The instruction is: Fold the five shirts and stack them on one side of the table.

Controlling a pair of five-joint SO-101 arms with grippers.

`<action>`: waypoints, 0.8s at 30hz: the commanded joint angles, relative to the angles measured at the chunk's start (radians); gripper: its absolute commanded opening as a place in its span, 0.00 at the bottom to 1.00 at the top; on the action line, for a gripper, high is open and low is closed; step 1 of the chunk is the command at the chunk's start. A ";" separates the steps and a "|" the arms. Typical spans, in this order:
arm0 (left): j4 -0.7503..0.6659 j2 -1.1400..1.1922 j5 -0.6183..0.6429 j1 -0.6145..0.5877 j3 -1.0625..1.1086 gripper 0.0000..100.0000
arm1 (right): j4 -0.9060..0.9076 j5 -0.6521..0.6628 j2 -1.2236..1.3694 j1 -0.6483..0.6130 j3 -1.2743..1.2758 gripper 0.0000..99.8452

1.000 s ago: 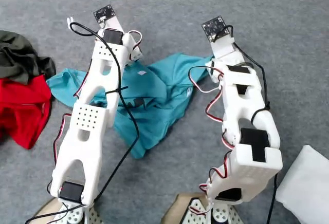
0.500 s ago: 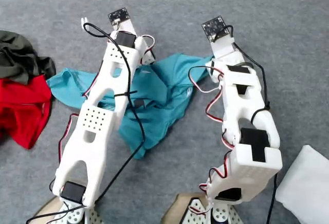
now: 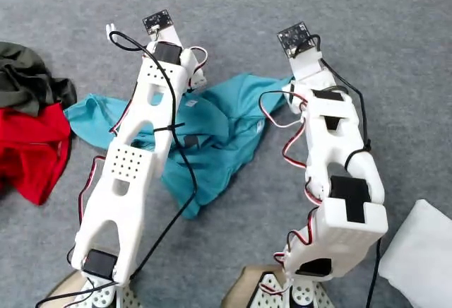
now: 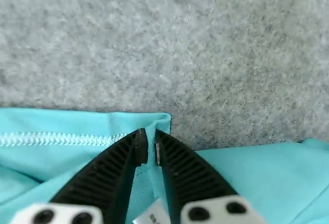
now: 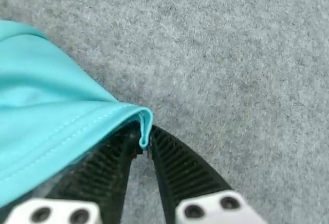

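No lettering can be read on the table. A small white tag (image 4: 150, 215) on the teal shirt (image 4: 61, 147), seen in the left wrist view, carries a few dark printed characters, too small and too cut off at the frame's edge to make out. The high and right wrist views offer no legible text, numbers or signs.

Robotics lab; arms (image 3: 339, 181) on table (image 3: 409, 61)
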 commanded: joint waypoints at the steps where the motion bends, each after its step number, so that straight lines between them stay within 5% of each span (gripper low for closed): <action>1: 0.009 -0.021 0.009 -0.002 -0.044 0.02 | 0.002 0.005 -0.004 0.005 -0.050 0.00; 13: 0.181 -0.214 -0.049 -0.130 -0.331 0.02 | 0.034 0.002 -0.053 0.012 -0.061 0.00; 24: 0.196 -0.653 -0.241 -0.299 -0.316 0.02 | 0.344 -0.058 -0.753 0.051 -0.153 0.00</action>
